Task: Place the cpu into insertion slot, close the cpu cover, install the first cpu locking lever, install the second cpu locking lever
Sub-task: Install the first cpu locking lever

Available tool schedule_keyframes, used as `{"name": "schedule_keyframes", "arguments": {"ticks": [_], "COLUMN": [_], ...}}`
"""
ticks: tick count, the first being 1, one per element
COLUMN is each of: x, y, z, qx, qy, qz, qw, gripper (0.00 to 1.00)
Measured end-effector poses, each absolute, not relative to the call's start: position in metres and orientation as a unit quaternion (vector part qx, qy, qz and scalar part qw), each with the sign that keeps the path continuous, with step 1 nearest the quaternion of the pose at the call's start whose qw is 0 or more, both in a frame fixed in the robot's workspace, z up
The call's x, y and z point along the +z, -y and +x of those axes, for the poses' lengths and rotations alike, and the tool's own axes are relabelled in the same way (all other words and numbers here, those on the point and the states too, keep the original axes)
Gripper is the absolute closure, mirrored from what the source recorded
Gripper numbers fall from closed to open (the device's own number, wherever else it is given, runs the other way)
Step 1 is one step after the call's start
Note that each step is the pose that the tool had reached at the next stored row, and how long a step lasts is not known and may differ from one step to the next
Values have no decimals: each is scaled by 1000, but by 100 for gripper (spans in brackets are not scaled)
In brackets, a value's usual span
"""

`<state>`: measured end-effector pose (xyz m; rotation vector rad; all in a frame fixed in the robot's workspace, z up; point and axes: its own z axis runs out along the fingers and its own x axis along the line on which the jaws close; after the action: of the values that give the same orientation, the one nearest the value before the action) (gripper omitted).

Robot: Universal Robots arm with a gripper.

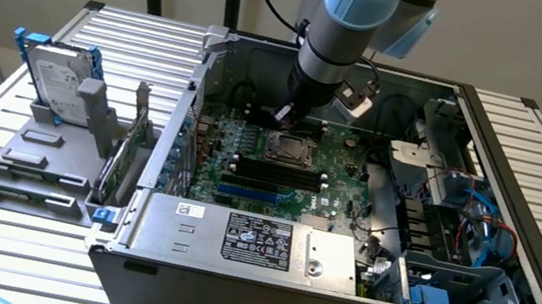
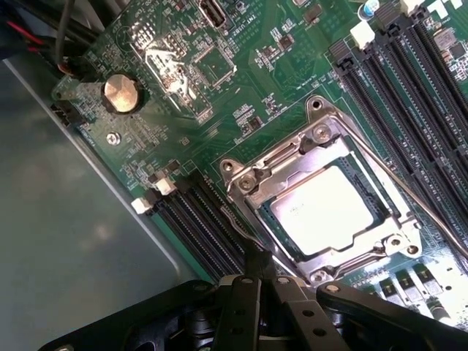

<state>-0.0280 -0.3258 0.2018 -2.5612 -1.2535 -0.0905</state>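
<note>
The cpu [image 2: 325, 205] lies in the insertion slot [image 1: 286, 148] with its silver-grey face up. The cpu cover [image 2: 292, 157] is down over it, framing the chip through its cut-out middle. A thin wire locking lever [image 2: 235, 221] runs along the socket's edge nearest my gripper, and a second lever [image 2: 418, 201] runs along the opposite edge. My gripper [image 2: 252, 267] is shut, its joined tips resting at the near lever beside a socket corner. In the exterior view the gripper [image 1: 283, 113] hangs just above the socket's far left corner inside the open computer case.
Long black memory slots [image 2: 409, 80] flank the socket, with another bank [image 2: 194, 219] close to my fingertips. A coin battery [image 2: 121, 93] sits on the green board. The power supply [image 1: 246, 239], a blue drive cage [image 1: 458, 291] and cables crowd the case. A hard drive [image 1: 57, 79] stands outside at the exterior view's left.
</note>
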Motion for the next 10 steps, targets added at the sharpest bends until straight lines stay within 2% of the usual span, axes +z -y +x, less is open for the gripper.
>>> {"name": "schedule_keyframes", "arguments": {"ticks": [10], "x": [201], "y": [326], "z": [-24], "qx": [-31], "qy": [435], "qz": [-888], "qw": [144], "gripper": [89]}}
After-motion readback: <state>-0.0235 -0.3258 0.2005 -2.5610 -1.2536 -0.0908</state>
